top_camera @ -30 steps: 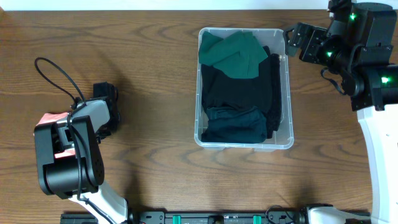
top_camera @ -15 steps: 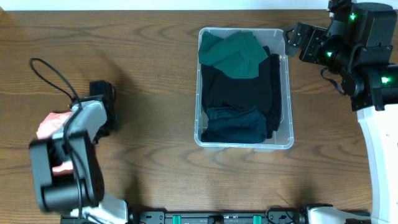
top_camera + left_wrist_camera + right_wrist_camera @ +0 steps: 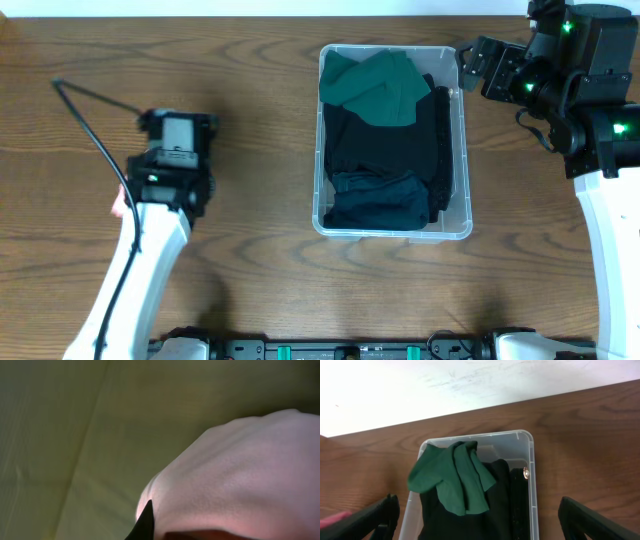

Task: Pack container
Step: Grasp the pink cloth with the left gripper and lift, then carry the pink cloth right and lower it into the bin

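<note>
Left: the left gripper [image 3: 176, 128] hangs over the wooden table [image 3: 260, 260]. Pink cloth [image 3: 240, 475] fills its wrist view, and its jaws are shut. Centre: the container [image 3: 463, 160] sits right of centre, holding a green garment [image 3: 375, 85] on dark garments [image 3: 385, 150]. Right: the right gripper [image 3: 477, 505], spread wide and empty, is near the container's far right corner.

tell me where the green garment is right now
In the overhead view, the green garment lies at the far end of the container, right of table centre, draped over the black clothes.

Robot lab: wooden table [image 3: 260, 250], mounted arms [image 3: 605, 240]
</note>
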{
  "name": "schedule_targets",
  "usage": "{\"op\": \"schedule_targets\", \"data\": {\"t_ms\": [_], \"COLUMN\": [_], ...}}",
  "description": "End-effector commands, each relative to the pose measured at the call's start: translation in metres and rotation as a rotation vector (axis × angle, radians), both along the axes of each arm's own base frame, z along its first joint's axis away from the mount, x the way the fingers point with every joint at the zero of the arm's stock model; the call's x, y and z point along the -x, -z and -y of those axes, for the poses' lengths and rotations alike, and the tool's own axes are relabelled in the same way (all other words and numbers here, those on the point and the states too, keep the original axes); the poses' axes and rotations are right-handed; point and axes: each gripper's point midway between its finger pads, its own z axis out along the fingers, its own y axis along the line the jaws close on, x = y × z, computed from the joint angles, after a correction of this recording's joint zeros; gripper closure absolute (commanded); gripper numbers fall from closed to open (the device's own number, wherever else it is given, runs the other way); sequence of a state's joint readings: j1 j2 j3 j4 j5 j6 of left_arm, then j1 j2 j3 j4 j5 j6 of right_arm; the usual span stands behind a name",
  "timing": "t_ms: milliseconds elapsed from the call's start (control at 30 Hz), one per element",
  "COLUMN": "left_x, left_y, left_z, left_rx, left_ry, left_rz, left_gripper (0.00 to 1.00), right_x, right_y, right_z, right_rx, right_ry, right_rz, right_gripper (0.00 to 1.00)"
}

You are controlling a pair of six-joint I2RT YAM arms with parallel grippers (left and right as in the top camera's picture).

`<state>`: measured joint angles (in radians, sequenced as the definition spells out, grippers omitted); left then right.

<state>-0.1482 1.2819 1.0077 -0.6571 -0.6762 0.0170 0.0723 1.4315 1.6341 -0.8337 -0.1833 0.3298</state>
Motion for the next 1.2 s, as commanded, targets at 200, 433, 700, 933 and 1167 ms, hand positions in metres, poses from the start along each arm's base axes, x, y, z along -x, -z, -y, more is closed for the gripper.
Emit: {"op": "schedule_targets", "data": {"t_ms": [200,433,700,933,1167], "left_x": [-0.031,-0.030,0.009,0.005,-0.005], "left_y": [-0.126,-0.170,-0.144,-0.062,-0.009], "left_z": [0.102,0.215,0.323,0.366,0.395], "left_rx": [-0.126,-0.099,0.094,0.169,0.122], "left_ry": [0.459,0.890,1.313,1.335,1.343], "left_rz": [0.215,0.365,0.310,0.094,0.004], "left_gripper": [0.94,0.94,0.94,0.94,0.94], "right_x": [0.001,0.001,0.001,0.001,0.001], "right_y": [-0.002,-0.002,-0.002,-0.002,-0.002], "right_z": [0.003,0.003,0.003,0.003,0.003], "right_rx": [-0.004,-0.004,-0.004,-0.004,-0.004], "right_ry": [0.012,0.012,0.012,0.012,0.012], "right_rz": [0.004,0.004,0.004,0.004,0.004], "right_gripper": [0.01,0.01,0.01,0.01,0.01]}}
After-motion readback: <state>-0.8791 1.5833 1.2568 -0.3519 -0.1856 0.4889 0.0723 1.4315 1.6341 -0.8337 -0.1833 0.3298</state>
